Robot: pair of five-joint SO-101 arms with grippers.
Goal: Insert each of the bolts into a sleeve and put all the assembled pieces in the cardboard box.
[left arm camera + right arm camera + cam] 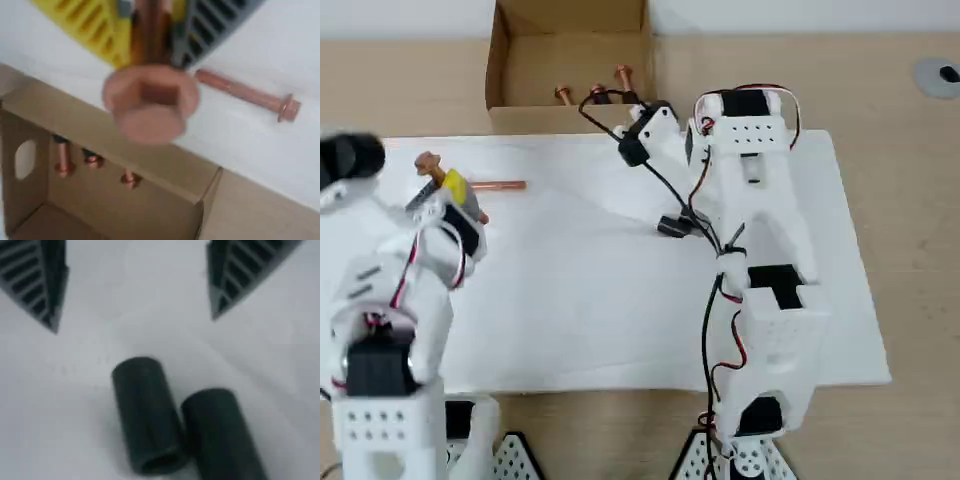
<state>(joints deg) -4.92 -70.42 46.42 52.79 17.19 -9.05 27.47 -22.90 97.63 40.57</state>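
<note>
Left gripper [150, 30] clamped on 1 bolt [150, 102] by the shank, head out, near the box [100, 135]. Right gripper [134, 320] spread wide over 2 sleeves [145, 415] lying side by side on the mat [75, 390]. Likely stiff, light, roll-prone: pinch 1 across its middle.

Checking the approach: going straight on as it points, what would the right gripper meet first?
Likely the nearer sleeve, lying ahead between the right gripper's open fingers; depth unclear, so it might touch the sheet first.
</note>
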